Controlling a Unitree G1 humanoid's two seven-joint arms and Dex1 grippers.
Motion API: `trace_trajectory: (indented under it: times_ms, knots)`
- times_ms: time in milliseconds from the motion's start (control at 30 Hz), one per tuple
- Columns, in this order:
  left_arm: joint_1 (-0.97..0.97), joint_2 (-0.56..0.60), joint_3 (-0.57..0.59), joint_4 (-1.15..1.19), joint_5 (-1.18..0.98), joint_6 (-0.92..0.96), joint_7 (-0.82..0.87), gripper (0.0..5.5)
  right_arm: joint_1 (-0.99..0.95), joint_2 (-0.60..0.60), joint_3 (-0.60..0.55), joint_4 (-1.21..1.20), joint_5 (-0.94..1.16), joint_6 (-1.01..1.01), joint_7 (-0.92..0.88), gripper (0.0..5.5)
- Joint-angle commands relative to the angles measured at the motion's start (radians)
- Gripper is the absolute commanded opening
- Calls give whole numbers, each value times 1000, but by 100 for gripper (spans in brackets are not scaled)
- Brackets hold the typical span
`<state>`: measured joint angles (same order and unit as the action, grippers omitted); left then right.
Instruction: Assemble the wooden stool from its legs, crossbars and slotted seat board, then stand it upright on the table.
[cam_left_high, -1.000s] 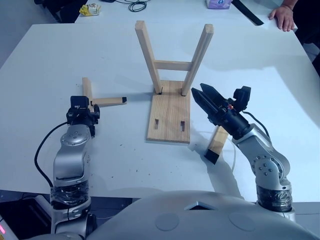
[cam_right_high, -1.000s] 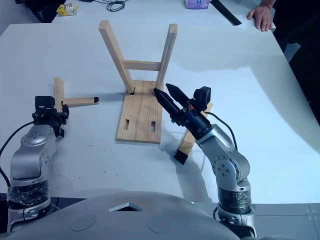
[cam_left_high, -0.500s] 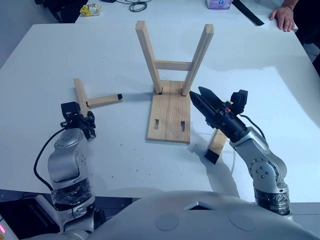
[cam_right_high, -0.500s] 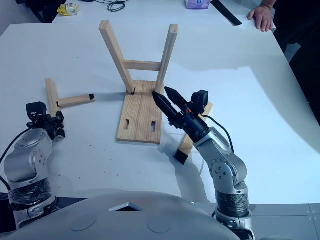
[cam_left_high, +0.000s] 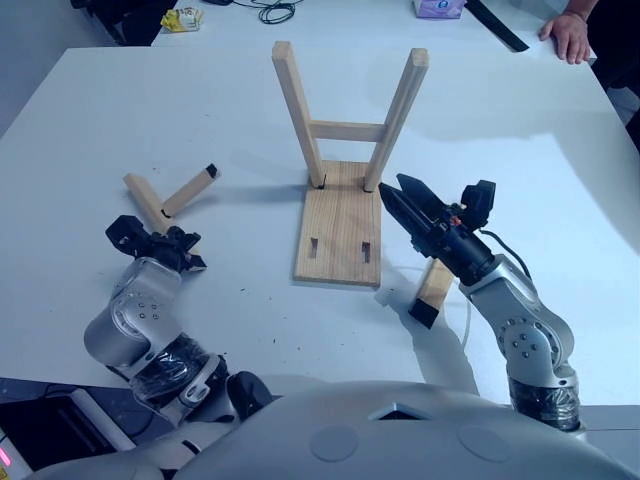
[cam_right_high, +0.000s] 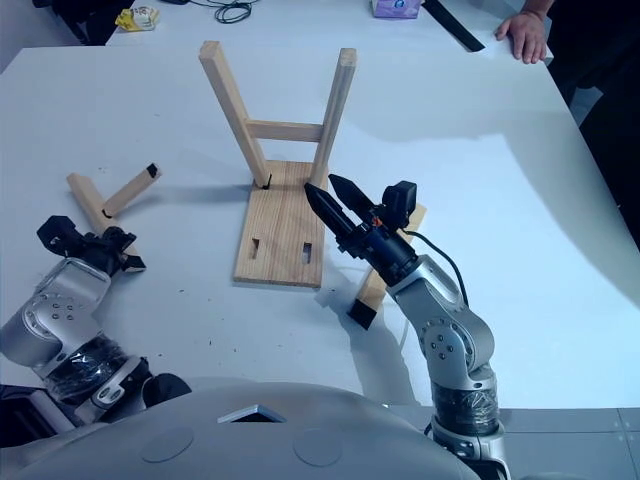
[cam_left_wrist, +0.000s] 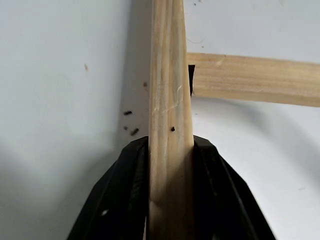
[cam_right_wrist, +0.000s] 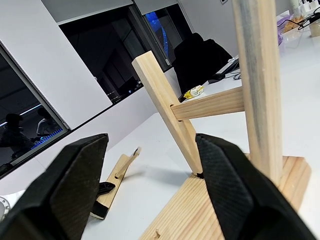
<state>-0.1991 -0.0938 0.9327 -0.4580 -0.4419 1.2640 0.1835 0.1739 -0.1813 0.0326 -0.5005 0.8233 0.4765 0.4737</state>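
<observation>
The wooden stool is half built: its seat board (cam_left_high: 338, 225) lies flat mid-table (cam_left_high: 120, 110), with two legs (cam_left_high: 297, 115) and a crossbar (cam_left_high: 348, 130) standing upright in its far slots. The left gripper (cam_left_wrist: 170, 150) is clamped on a second leg (cam_left_wrist: 167, 100), joined to another crossbar (cam_left_high: 188, 190), at the table's left. The right gripper (cam_left_high: 397, 190) hangs with fingers spread and nothing between them beside the board's right edge, above a loose leg (cam_left_high: 432, 285).

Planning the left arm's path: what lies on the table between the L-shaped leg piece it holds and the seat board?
Nothing: in the left eye view the table between the leg piece and the seat board is bare.
</observation>
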Motion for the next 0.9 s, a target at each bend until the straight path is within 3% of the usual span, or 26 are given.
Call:
trace_trajectory:
  times_ms: [33, 233, 433, 733, 767, 900]
  knots:
    - [-102, -193, 195, 59, -170, 91, 63, 110, -5, -3, -6, -9, 3, 6, -10, 322]
    - [-125, -289, 329, 159, -469, 125, 93, 109, -35, -19, -18, 6, 19, 23, 1, 322]
    - [-72, -310, 377, 320, -873, -95, 201, 109, -84, -68, -48, 21, 55, 62, 18, 322]
    - [46, -323, 287, 403, -956, -371, 236, 109, -156, -157, -88, 46, 117, 146, 54, 322]
    - [60, -325, 278, 413, -947, -390, 228, 145, -163, -165, -92, 50, 122, 153, 57, 322]
    - [84, -317, 255, 469, -924, -458, 204, 202, -190, -183, -97, 62, 131, 177, 63, 322]
